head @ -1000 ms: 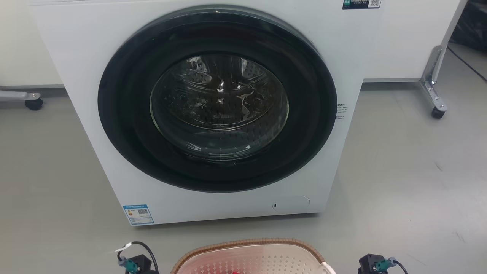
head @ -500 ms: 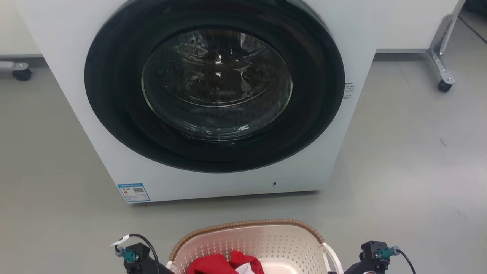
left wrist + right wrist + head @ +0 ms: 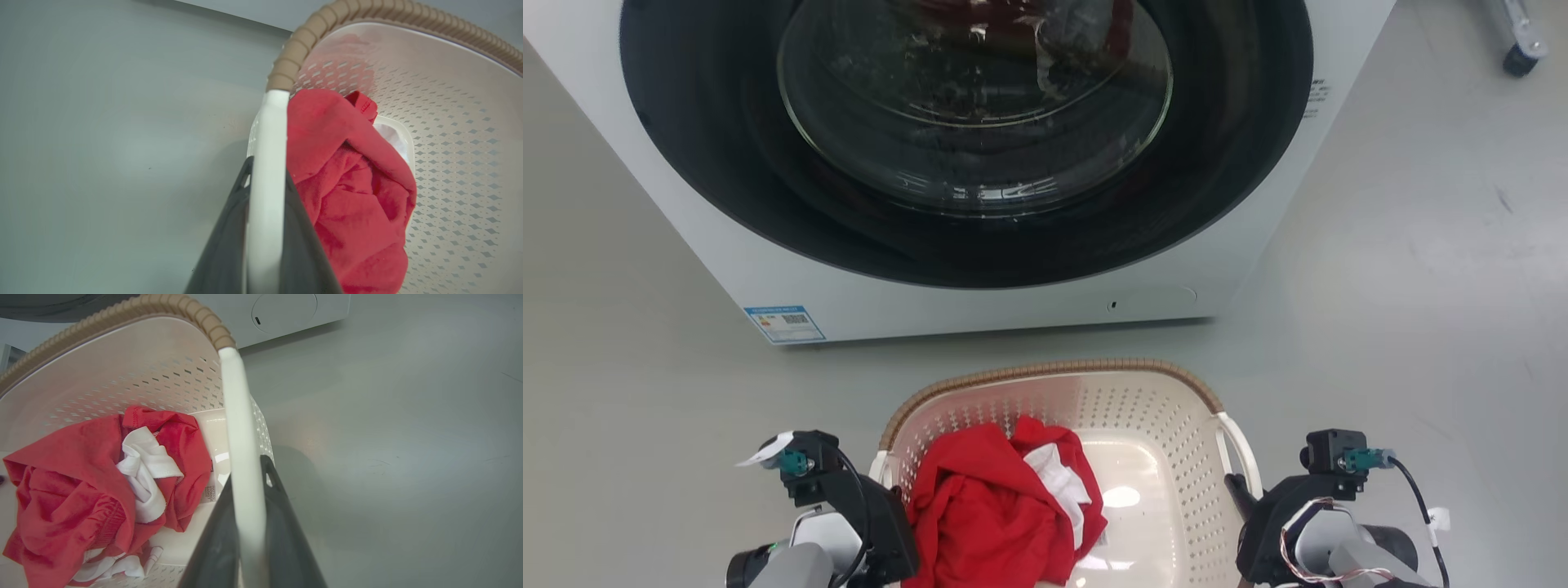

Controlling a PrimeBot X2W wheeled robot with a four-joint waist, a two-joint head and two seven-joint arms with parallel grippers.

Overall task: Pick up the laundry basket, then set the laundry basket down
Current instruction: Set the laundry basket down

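The laundry basket (image 3: 1054, 369) sits at 6 o'clock in the head view, in front of the washer (image 3: 980, 302), which takes up the 12 o'clock half. A strip of grey floor (image 3: 1405, 286) lies between the 2. Whether the basket's base touches the floor cannot be told.

The left gripper (image 3: 266, 171) is at the basket's 9 o'clock side. Its 2 dark fingers are clenched on the white left handle (image 3: 269, 134), 1 finger on each face of the bar. The right gripper (image 3: 247, 469) is at the 3 o'clock side and grasps the right handle (image 3: 237, 408) in the same way.

Inside the basket, a crumpled red garment (image 3: 980, 506) lies toward 8 o'clock, with a white cloth (image 3: 1062, 486) folded into it. The bare, shiny bottom shows toward 3 o'clock.

The washer's round door (image 3: 972, 106) is closed. A blue label (image 3: 784, 323) is stuck at the washer's 7 o'clock corner. A caster wheel (image 3: 1519, 61) stands at 2 o'clock, well apart from the basket.
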